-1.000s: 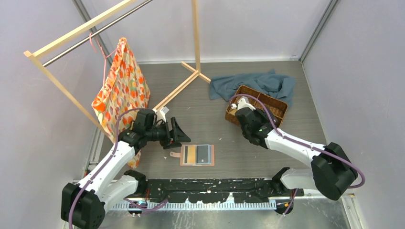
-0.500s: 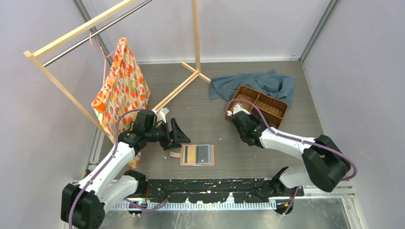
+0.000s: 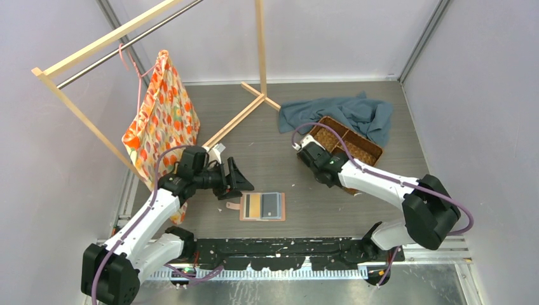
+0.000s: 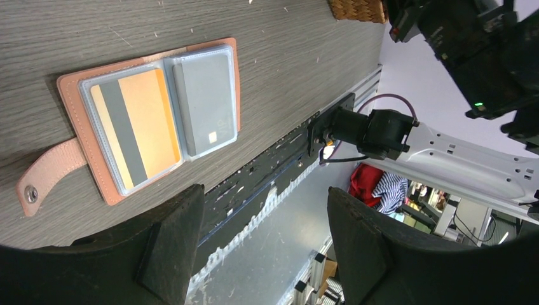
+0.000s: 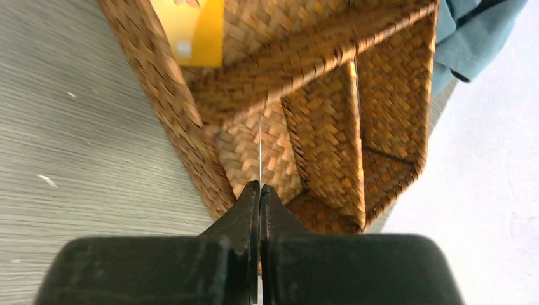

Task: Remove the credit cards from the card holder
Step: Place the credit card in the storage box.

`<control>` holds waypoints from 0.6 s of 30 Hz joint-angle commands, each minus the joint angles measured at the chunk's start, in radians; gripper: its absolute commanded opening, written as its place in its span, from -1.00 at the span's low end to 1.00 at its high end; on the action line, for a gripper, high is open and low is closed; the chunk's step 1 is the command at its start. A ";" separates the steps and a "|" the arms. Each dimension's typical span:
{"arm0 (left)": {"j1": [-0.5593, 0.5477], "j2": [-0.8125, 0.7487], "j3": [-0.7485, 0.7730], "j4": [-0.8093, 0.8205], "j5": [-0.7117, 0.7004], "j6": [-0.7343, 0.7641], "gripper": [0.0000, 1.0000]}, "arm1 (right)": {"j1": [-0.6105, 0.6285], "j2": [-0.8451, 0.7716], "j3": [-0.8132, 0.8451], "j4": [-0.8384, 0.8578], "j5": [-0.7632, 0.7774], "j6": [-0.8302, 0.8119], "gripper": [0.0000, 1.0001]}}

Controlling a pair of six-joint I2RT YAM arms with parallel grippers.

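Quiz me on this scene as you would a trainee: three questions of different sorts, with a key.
1. True or false: the salmon-pink leather-like bifold card holder lies shut.
2. Whose jaws stand open? A. left gripper B. right gripper
3. Fill in: a yellow card lies in one compartment of the brown woven ___.

Key
1. False: it lies open, inner side up.
2. A. The right gripper's jaws are shut, apparently on a thin card seen edge-on.
3. basket

Left wrist, seemingly oblique, over holder [image 4: 54,171].
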 commanded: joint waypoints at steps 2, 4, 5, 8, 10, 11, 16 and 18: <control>-0.001 0.007 0.017 0.043 0.032 0.007 0.43 | 0.017 0.027 0.086 -0.055 -0.028 0.101 -0.99; -0.001 0.003 0.019 0.037 0.031 0.007 0.43 | 0.020 0.038 0.067 -0.015 0.062 0.044 -0.99; -0.001 0.001 0.019 0.034 0.029 0.008 0.43 | 0.022 0.039 0.049 0.010 0.103 0.010 -0.99; -0.001 -0.007 0.012 0.031 0.027 0.008 0.43 | 0.026 0.018 -0.028 0.126 0.208 -0.124 -0.99; -0.001 -0.009 0.009 0.031 0.026 0.006 0.43 | 0.027 -0.018 -0.092 0.233 0.229 -0.228 -0.99; -0.001 -0.009 0.007 0.032 0.026 0.005 0.43 | 0.028 -0.042 -0.122 0.289 0.227 -0.273 -0.99; -0.001 0.007 0.012 0.044 0.028 0.004 0.43 | 0.026 -0.096 -0.211 0.481 0.188 -0.409 -0.99; -0.001 0.011 0.016 0.045 0.029 0.004 0.43 | 0.024 -0.073 -0.212 0.472 0.178 -0.413 -0.99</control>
